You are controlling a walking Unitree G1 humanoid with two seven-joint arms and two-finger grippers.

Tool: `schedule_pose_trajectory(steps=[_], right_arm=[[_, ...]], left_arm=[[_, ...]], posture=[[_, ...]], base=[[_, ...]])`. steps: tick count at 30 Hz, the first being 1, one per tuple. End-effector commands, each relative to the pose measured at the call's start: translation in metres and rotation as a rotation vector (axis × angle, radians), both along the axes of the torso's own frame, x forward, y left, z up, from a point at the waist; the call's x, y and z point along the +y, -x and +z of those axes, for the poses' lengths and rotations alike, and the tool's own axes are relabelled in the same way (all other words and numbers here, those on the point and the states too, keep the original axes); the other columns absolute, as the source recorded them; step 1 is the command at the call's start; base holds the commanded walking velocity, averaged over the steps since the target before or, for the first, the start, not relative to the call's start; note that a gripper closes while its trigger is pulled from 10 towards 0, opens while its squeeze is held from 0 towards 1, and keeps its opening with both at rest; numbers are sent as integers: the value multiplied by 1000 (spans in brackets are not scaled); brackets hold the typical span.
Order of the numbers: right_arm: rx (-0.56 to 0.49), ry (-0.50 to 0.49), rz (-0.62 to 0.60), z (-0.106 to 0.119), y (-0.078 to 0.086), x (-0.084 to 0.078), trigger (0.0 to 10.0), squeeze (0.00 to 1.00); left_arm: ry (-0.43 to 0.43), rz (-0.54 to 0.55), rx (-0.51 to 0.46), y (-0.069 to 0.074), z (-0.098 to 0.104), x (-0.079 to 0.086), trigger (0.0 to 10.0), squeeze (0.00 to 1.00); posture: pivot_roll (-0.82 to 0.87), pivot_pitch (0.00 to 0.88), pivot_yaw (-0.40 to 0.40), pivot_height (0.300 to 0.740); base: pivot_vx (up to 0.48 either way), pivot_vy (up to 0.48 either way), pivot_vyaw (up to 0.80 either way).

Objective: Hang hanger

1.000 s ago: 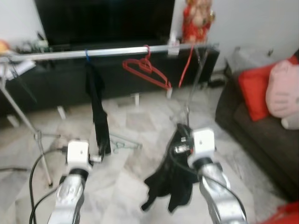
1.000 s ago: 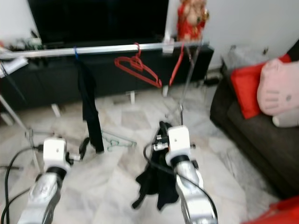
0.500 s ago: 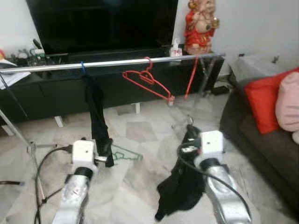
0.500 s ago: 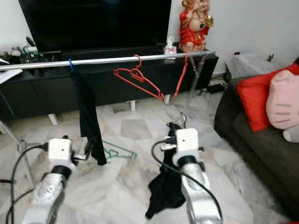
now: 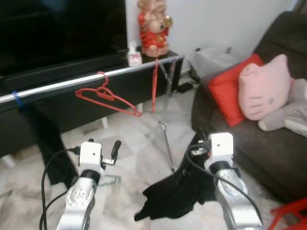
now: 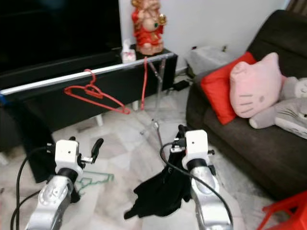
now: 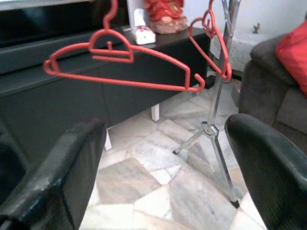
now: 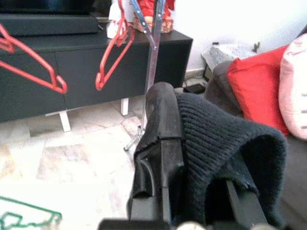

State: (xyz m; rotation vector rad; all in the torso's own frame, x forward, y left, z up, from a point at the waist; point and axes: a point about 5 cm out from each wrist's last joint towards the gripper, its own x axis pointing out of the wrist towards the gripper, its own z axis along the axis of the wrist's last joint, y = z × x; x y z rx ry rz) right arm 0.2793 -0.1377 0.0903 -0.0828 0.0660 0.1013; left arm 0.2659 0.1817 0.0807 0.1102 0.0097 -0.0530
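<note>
A silver rail (image 5: 67, 83) runs across in front of the black TV cabinet. A red hanger (image 5: 106, 98) hangs on it, a second red hanger (image 5: 154, 81) dangles at its right end, and a blue hook (image 5: 18, 99) at the left carries dark clothing. My right gripper (image 5: 199, 139) is shut on a black knit garment (image 5: 175, 191) that droops toward the floor; in the right wrist view the garment (image 8: 220, 139) drapes over the fingers (image 8: 160, 124). My left gripper (image 7: 165, 139) is open and empty, below and short of the red hanger (image 7: 120, 64).
A dark sofa (image 5: 273, 148) with a red cushion (image 5: 229, 93) and a pink cat cushion (image 5: 265, 86) stands close on the right. The rack's tripod leg (image 5: 166, 127) stands ahead. A green hanger (image 6: 93, 181) lies on the floor. A red stool (image 5: 290, 215) is at the lower right.
The camera has swung to the right, bringing the sofa and the rail's right end closer. The right gripper still holds the black garment; the left stays open.
</note>
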Motion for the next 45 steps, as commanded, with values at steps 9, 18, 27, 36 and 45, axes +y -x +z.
schedule_pose_trajectory(steps=[9,18,27,36,45], right_arm=[[-24,19,-22,5,0,-8,10000,0],[-46,17,-22,6,1,-7,10000,0],[-45,36,-23,5,3,-7,10000,0],[-49,44,-11,6,4,-7,10000,0],[-42,23,-24,5,3,-7,10000,0]], left_arm=[[1,-68,-20,-2,5,-12,10000,0],[-3,-72,-29,-5,7,-13,10000,0],[-13,-14,-42,-7,10,-5,10000,0],[-9,-20,-43,-7,10,-7,10000,0],[-8,-8,-41,-7,10,-6,10000,0]], posture=[[-90,0,-20,740],[-90,0,-17,740],[-86,0,-15,740],[-88,0,-14,740],[-87,0,-13,740]], base=[[371,0,-781],[368,0,-248],[367,0,0],[82,0,622],[0,0,89]])
